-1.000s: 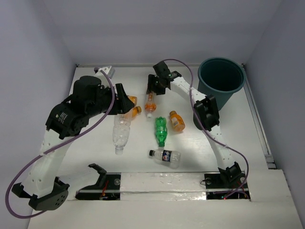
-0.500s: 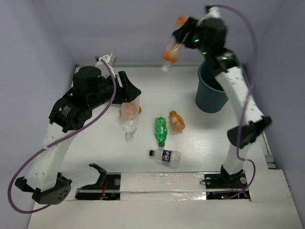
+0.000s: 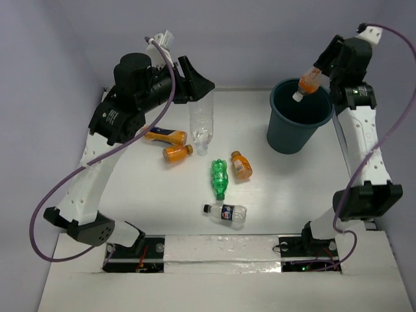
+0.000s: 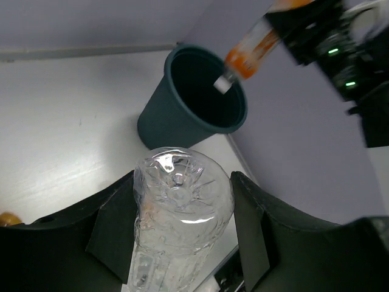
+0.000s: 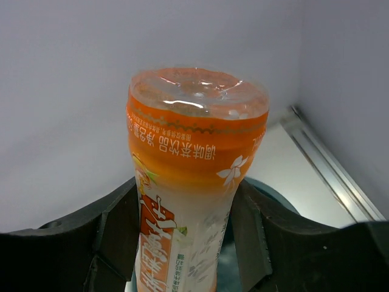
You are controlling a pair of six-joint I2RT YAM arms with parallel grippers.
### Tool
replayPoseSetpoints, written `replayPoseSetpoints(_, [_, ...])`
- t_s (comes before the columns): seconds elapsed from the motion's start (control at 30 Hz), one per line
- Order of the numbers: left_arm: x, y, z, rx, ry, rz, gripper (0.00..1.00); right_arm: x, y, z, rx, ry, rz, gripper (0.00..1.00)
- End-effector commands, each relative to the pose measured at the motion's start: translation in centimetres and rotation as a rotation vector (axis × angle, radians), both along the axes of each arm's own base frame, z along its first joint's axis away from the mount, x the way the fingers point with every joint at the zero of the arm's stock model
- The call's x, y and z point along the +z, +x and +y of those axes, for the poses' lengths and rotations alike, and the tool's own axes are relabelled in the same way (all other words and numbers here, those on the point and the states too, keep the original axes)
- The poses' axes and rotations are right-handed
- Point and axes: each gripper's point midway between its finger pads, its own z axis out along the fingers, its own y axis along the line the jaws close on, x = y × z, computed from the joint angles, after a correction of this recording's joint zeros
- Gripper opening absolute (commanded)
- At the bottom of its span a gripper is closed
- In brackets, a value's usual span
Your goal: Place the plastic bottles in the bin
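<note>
My right gripper [image 3: 320, 71] is shut on an orange bottle [image 3: 308, 83], held cap-down over the mouth of the dark teal bin [image 3: 289, 136]. In the right wrist view the bottle [image 5: 194, 152] fills the gap between the jaws [image 5: 191, 243], with the bin rim [image 5: 275, 196] below. My left gripper [image 3: 197, 90] is shut on the clear bottle [image 3: 200, 123], hanging neck-down above the table's back middle. In the left wrist view that bottle [image 4: 179, 207] sits in the gripper [image 4: 182, 228], and the bin [image 4: 176, 115] lies ahead. Three orange bottles [image 3: 164, 135] [image 3: 177, 153] [image 3: 241, 164], a green one [image 3: 220, 178] and a blue-label one [image 3: 226, 213] lie on the table.
The bin stands at the back right corner beside a metal rail [image 3: 351, 162] along the table's right edge. Grey walls close in the back and sides. The arm bases sit on a white strip [image 3: 221, 250] at the near edge.
My right arm has swung the orange bottle right, from above the back wall to over the bin. My left arm has lifted the clear bottle higher and to the right.
</note>
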Motion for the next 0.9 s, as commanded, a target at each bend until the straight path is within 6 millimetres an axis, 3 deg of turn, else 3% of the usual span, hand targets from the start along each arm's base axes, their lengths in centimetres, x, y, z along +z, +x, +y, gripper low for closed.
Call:
replayPoseSetpoints(0.0, [6.4, 0.0, -0.7, -0.036, -0.133, -0.158, 0.20, -3.5, 1.0, -2.1, -0.064, -0.057, 0.103, 0.57])
replayPoseSetpoints(0.13, [9.1, 1.7, -2.3, -0.057, -0.216, -0.224, 0.20, -6.6, 2.0, -3.0, -0.092, -0.061, 0.179, 0.61])
replayPoseSetpoints(0.3, [10.9, 3.7, -4.6, -0.079, -0.299, -0.274, 0.20, -8.4, 1.7, -2.6, -0.076, -0.028, 0.229, 1.00])
replayPoseSetpoints(0.43, [12.8, 5.9, -7.3, -0.106, -0.398, -0.320, 0.20, -6.8, -0.3, -1.0, -0.001, 0.027, 0.185, 1.00])
replayPoseSetpoints(0.5, [14.1, 6.0, -8.7, -0.122, -0.460, -0.348, 0.20, -4.4, -2.4, -0.1, 0.037, 0.066, 0.124, 1.00])
replayPoseSetpoints(0.57, [14.2, 6.9, -10.6, -0.132, -0.513, -0.351, 0.19, -4.2, -4.1, 0.4, 0.051, 0.108, 0.101, 0.97])
replayPoseSetpoints(0.6, [14.6, 6.9, -11.3, -0.142, -0.551, -0.346, 0.19, -2.0, -6.6, 0.8, 0.072, 0.116, 0.031, 0.87])
replayPoseSetpoints(0.63, [15.0, 7.6, -12.0, -0.135, -0.595, -0.373, 0.19, -1.3, -7.6, 1.1, 0.083, 0.140, -0.013, 0.72])
replayPoseSetpoints(0.67, [15.2, 7.7, -12.7, -0.138, -0.623, -0.380, 0.19, -2.8, -8.5, 1.4, 0.093, 0.152, 0.008, 0.51])
replayPoseSetpoints(0.7, [14.4, 8.3, -14.5, -0.149, -0.649, -0.376, 0.19, -1.3, -10.9, 1.5, 0.098, 0.155, -0.044, 0.23])
replayPoseSetpoints(0.8, [15.4, 8.9, -15.6, -0.100, -0.713, -0.420, 0.20, -3.5, -13.8, 1.7, 0.094, 0.193, -0.016, 0.01])
replayPoseSetpoints(0.83, [15.1, 9.4, -16.5, -0.058, -0.724, -0.451, 0.20, -3.2, -15.8, 1.8, 0.094, 0.218, -0.043, 0.00])
replayPoseSetpoints(0.87, [14.9, 9.7, -16.9, -0.028, -0.727, -0.472, 0.21, -3.9, -16.4, 2.5, 0.116, 0.233, -0.035, 0.00])
